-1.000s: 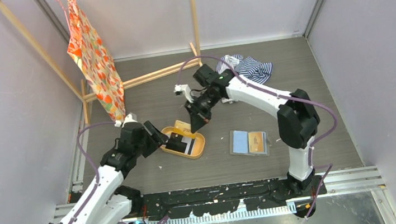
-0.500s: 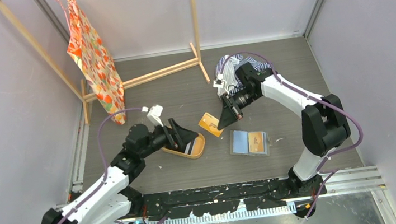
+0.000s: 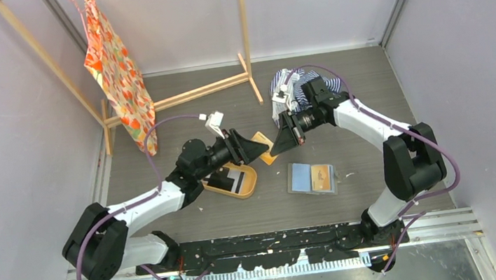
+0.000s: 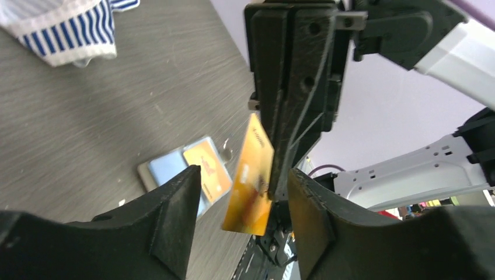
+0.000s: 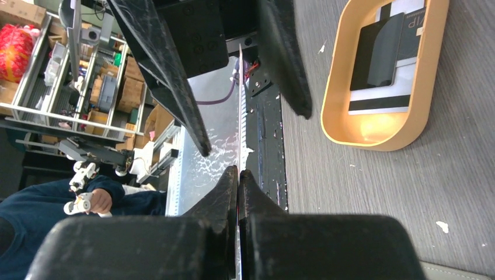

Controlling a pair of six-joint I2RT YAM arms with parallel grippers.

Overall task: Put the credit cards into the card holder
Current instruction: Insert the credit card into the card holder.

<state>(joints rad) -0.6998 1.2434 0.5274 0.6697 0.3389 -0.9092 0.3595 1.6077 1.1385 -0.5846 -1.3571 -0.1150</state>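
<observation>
**Q:** Since both wrist cameras were close in, could any writing be read?

**A:** Only "IP" on a black card in the oval orange tray [image 5: 334,105], by the tray's rim. The black card [image 5: 376,49] covered part of a white one. The print on the orange card [image 4: 251,181] was too small to read.

**Q:** Who held that one?

**A:** The right claw [image 5: 239,175] pinched it on edge above the counter [image 3: 179,119]. Its own camera saw only a thin line, while the left wrist view showed the orange face. The left claw [image 4: 242,186] gaped wide with a finger on either side. I could not tell whether they touched it.

**Q:** And the card holder?

**A:** The card holder [image 3: 300,178] lay open at 4 o'clock from the held card, with another orange card [image 3: 321,177] on its right half. The tray sat at 8 o'clock.
</observation>
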